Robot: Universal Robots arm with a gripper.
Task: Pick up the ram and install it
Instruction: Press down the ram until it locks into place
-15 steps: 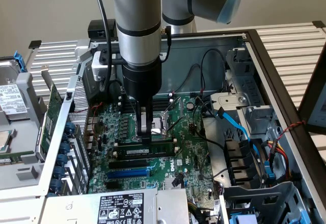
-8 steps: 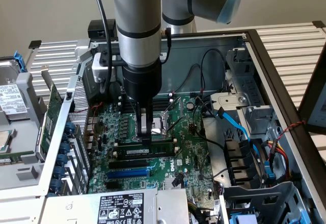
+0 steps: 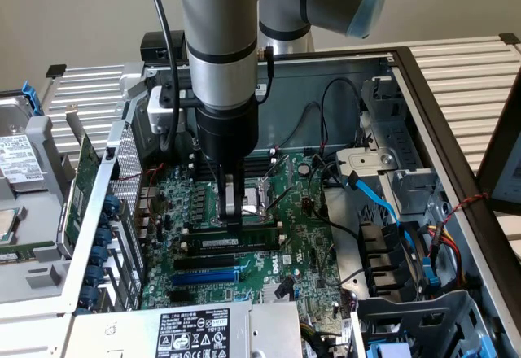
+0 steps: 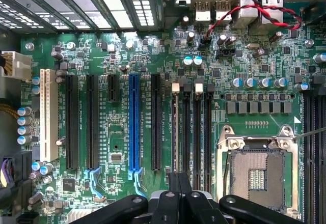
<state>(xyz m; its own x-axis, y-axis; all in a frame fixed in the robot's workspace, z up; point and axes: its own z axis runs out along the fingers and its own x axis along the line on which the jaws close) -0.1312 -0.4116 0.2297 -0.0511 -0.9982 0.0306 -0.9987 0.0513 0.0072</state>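
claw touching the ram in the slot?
Touching. In the exterior view the shut claw comes straight down onto the top edge of the ram standing in its motherboard slot, no gap visible.

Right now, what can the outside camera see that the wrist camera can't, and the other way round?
The exterior view alone has the big grey robot arm, the blue cable and the labelled silver box at the front. The wrist view alone has the white slot. Both share the green motherboard, the blue slot, the empty square processor socket and the fingers, shut, down by the black memory slots.
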